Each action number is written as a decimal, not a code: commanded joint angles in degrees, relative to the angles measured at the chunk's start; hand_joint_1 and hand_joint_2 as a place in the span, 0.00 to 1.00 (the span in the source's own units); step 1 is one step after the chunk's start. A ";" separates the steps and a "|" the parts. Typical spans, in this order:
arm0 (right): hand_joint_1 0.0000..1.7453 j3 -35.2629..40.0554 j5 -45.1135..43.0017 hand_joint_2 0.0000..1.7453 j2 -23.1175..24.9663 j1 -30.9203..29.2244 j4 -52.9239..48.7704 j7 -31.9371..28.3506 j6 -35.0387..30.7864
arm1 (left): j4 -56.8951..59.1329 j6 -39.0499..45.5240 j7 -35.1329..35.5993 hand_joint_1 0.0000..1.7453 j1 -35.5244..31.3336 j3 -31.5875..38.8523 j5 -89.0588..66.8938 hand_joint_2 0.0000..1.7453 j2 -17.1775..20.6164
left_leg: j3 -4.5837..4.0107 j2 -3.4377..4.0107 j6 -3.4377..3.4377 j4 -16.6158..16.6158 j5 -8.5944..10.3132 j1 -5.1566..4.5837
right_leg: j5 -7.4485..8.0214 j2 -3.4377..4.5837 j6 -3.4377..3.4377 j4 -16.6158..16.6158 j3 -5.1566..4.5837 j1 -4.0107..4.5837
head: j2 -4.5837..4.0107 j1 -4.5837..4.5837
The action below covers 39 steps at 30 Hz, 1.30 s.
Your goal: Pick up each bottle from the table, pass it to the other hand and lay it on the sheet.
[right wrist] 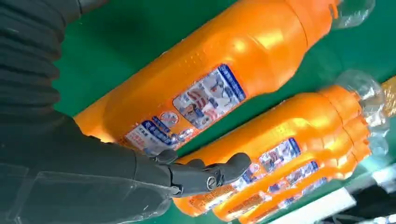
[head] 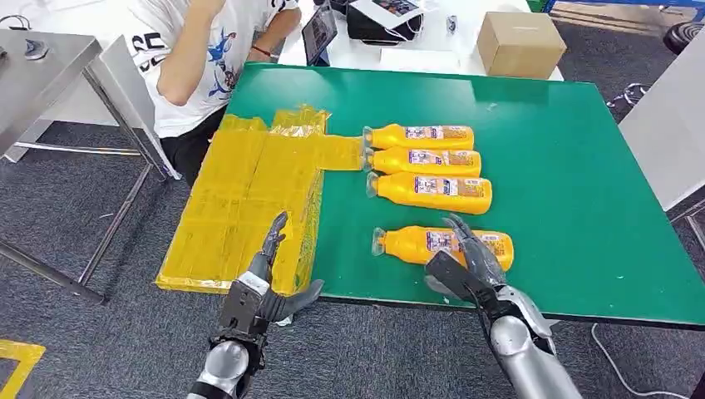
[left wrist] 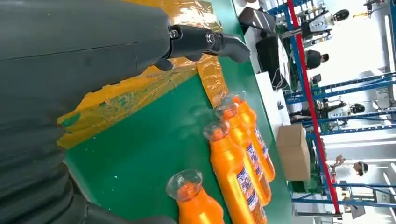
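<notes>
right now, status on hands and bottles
Right hand open, over nearest orange plastic bottle, no grip yet. Left hand open, waiting above yellow sheet. Three more bottles lying in a row behind. Nothing in the way.

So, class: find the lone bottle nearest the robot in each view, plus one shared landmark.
Head view: lone bottle lies under the right hand.
Left wrist view: its clear cap end at the bottom edge.
Right wrist view: the largest bottle.
Shared landmark: the three-bottle row.

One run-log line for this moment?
right hand: open over nearest orange bottle | left hand: open, empty | yellow sheet: bare
</notes>
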 commanded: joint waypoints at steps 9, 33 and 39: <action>0.00 4.54 -0.79 1.00 -5.08 -2.93 4.26 0.94 1.88 | 6.13 -0.14 -0.13 0.00 -3.17 1.60 0.35 1.00 0.61 | 0.34 0.07 -0.13 -0.05 -0.13 0.08 | -0.08 0.14 -0.14 -0.07 0.34 0.07 | 0.00 0.00; 0.00 7.80 12.40 1.00 -1.93 -7.88 6.09 -3.26 -10.03 | 9.59 1.55 -1.47 0.00 -5.26 0.33 -2.32 1.00 0.07 | 0.31 0.18 -0.11 -0.04 -0.11 0.05 | -0.05 0.24 -0.10 -0.04 0.28 0.04 | 0.00 0.00; 0.00 7.70 8.73 1.00 -4.76 -7.53 8.16 -2.00 -3.62 | 9.82 1.11 -1.23 0.00 -5.07 0.58 -1.90 1.00 0.35 | 0.26 0.07 -0.10 -0.05 -0.08 0.05 | -0.04 0.13 -0.09 -0.06 0.27 0.05 | 0.00 0.00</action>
